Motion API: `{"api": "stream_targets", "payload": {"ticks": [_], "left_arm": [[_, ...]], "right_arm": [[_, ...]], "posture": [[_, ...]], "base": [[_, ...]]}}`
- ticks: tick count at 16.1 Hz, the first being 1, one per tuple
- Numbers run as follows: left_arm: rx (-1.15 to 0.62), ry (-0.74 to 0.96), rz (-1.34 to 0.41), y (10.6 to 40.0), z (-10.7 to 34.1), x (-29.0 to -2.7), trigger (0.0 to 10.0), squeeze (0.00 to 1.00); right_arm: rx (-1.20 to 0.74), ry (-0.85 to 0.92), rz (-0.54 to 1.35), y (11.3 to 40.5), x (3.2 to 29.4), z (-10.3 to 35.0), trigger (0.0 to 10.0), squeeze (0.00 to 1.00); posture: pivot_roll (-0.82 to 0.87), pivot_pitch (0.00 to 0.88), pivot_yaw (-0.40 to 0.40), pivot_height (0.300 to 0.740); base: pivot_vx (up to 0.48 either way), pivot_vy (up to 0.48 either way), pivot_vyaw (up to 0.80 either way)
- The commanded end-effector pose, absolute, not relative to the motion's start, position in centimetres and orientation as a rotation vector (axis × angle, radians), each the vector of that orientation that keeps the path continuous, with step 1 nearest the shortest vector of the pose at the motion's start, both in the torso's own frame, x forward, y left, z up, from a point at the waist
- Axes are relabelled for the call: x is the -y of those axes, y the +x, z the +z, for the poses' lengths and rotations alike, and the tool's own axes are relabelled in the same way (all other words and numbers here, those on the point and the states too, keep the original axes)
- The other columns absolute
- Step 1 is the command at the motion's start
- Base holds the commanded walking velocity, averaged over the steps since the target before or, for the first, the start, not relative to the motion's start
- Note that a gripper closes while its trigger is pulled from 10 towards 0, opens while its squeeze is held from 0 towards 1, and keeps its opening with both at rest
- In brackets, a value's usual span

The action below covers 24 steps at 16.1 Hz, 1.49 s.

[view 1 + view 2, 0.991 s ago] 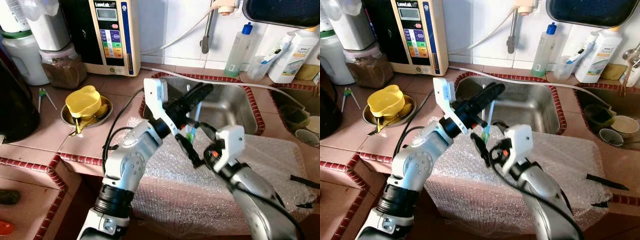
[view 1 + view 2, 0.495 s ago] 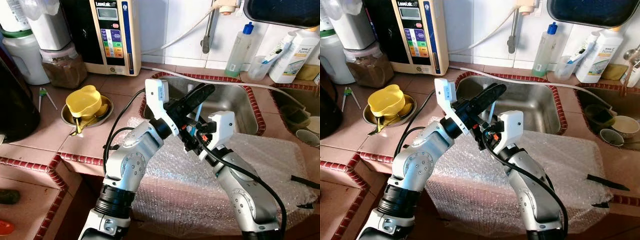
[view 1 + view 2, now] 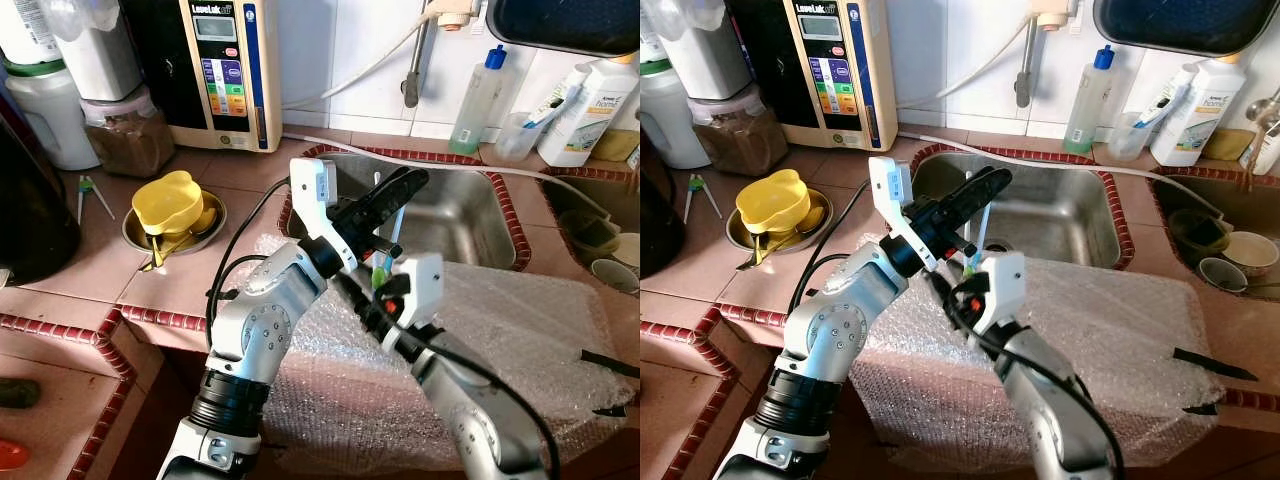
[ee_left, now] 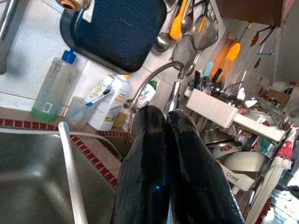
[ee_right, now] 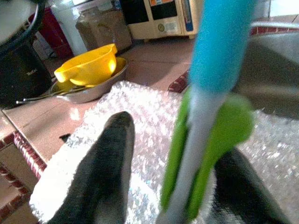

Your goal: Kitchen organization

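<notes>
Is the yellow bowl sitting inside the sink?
No, the yellow bowl sits in a metal dish on the tiled counter, off to the left of the sink.

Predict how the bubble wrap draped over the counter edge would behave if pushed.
Probably floppy: the bubble wrap sags over the counter edge. Likely light for its size, being thin air-filled film, so it may bunch rather than slide whole.
</notes>
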<state>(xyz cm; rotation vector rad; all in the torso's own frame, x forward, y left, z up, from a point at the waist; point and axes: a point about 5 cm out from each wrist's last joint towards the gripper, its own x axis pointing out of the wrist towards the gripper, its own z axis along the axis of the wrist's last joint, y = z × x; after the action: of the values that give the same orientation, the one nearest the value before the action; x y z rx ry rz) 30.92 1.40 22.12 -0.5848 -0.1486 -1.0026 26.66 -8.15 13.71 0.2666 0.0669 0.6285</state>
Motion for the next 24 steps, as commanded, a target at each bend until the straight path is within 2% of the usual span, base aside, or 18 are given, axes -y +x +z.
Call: {"api": "stream_targets", "payload": {"ticks": [1, 14, 15, 16, 17, 18, 24], "left_arm": [[0.163, -0.572, -1.021, 30.7, 22.7, -1.1, 0.0, 0.00], [0.153, -0.549, -1.038, 30.7, 22.4, -1.0, 0.0, 0.00], [0.152, -0.516, -1.046, 30.6, 22.2, -0.8, 3.7, 0.00], [0.152, -0.513, -1.046, 30.6, 22.2, -0.8, 5.3, 0.00], [0.140, -0.526, -1.051, 30.5, 22.0, -0.8, 10.0, 0.53], [0.135, -0.516, -1.037, 30.6, 21.7, -0.9, 10.0, 1.00], [0.165, -0.462, -0.996, 31.0, 21.6, -1.5, 10.0, 1.00]], "right_arm": [[-0.057, 0.265, 0.617, 26.8, 8.2, 13.9, 0.0, 0.00], [0.002, 0.227, 0.497, 27.7, 9.5, 14.5, 0.0, 0.00], [0.002, 0.219, 0.484, 27.7, 9.7, 14.4, 0.0, 0.00], [0.002, 0.218, 0.482, 27.7, 9.7, 14.4, 0.0, 0.00], [0.003, 0.212, 0.479, 27.7, 9.8, 14.4, 0.0, 0.00], [0.003, 0.207, 0.476, 27.7, 9.8, 14.3, 0.0, 0.00], [-0.006, 0.166, 0.485, 27.6, 9.6, 13.9, 0.0, 0.00]], "posture": [[0.03, 0.011, 0.015, 0.740], [0.02, 0.000, 0.027, 0.740], [0.02, 0.000, 0.028, 0.740], [0.02, 0.000, 0.028, 0.740], [0.02, 0.000, 0.029, 0.740], [0.02, 0.000, 0.029, 0.740], [0.03, 0.000, 0.026, 0.740]], "base": [[0.000, 0.000, 0.00], [0.000, 0.000, 0.00], [0.000, 0.000, 0.00], [0.000, 0.000, 0.00], [0.000, 0.000, 0.00], [0.000, 0.000, 0.00], [0.000, 0.000, 0.00]]}}
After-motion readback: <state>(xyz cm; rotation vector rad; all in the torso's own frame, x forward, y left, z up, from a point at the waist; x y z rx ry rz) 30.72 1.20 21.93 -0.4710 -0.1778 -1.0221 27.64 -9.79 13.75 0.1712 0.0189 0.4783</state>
